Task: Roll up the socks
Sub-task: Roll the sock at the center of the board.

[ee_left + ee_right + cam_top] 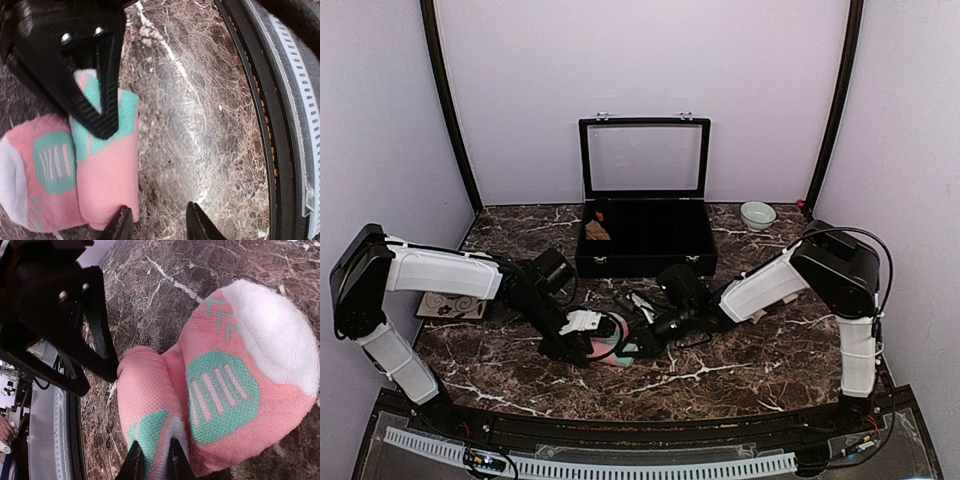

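Observation:
The pink sock (610, 350) with mint-green and white patches lies folded over on the marble table between both arms, its white toe toward the left arm. My right gripper (155, 462) is shut on the sock's (215, 390) mint and white edge; it also shows in the top view (638, 338). My left gripper (160, 225) is open over bare marble, its left finger (121, 224) touching the near end of the sock's fold (107, 175). In the top view the left gripper (578, 347) is at the sock's left side. The cream-beige sock is partly in view under the right arm.
A black case (645, 262) with its glass lid up stands at the back centre, a small tan-brown bundle (597, 230) inside. A mint bowl (757, 214) sits back right. A patterned card (452, 305) lies under the left arm. The table's front rail (295, 125) runs close by.

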Controlling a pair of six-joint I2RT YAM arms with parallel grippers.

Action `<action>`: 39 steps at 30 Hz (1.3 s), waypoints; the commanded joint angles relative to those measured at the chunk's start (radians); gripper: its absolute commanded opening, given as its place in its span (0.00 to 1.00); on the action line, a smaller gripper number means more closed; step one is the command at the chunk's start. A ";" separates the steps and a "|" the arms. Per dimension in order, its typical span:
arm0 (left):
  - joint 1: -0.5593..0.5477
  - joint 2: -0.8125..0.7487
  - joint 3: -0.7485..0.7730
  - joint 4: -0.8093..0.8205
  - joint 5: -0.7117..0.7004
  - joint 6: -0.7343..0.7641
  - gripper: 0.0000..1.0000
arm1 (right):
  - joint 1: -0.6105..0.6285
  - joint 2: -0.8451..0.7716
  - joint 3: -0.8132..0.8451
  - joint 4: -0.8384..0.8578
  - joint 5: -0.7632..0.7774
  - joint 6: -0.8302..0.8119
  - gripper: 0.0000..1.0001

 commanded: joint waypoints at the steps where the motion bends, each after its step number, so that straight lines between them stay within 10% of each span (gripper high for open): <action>1: -0.069 -0.031 -0.015 0.138 -0.110 0.009 0.40 | -0.025 0.122 -0.090 -0.317 0.049 0.117 0.00; 20: -0.115 0.090 -0.015 0.209 -0.303 0.036 0.39 | -0.042 0.134 -0.073 -0.320 0.005 0.152 0.00; 27: -0.115 0.142 -0.022 0.221 -0.358 0.044 0.12 | -0.045 0.115 -0.094 -0.271 -0.016 0.172 0.00; 39: -0.046 0.263 0.086 0.026 -0.210 0.005 0.13 | -0.048 0.004 -0.157 -0.169 0.043 0.112 0.35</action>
